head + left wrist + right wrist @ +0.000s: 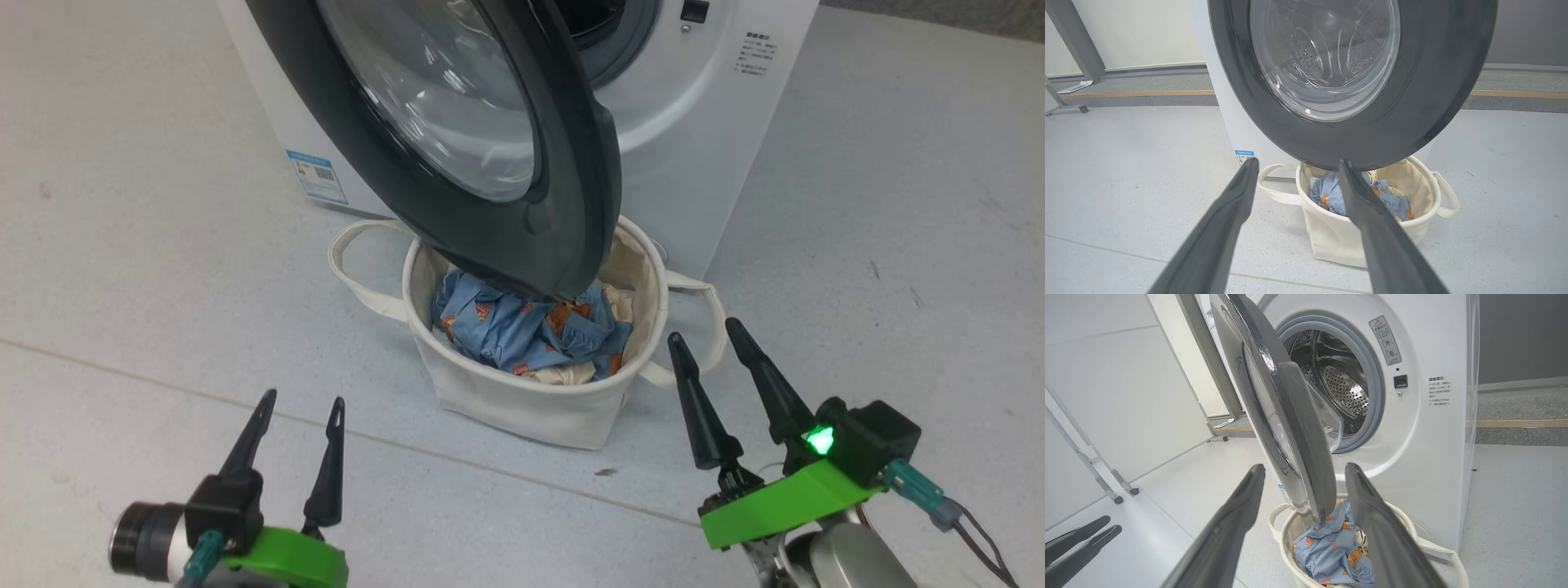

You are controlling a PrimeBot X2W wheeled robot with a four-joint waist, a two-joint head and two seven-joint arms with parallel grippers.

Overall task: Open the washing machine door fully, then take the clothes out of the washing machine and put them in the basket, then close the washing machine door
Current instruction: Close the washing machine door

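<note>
My left gripper [304, 398] and right gripper [702, 329], each with two long dark fingers, hang empty with fingers spread on the near side of the round cream canvas basket [506, 408]. The left is off to its left, the right close by its right side. The light blue clothes with orange-brown prints [522, 331] lie crumpled inside the basket. Directly above it hangs the glossy black-ringed, glass-centred washing machine door [563, 204], open. Behind the basket stands the white washing machine [678, 139], its perforated steel drum [1339, 379] apparently empty. I judge closing is next: press the door's outer face shut.
</note>
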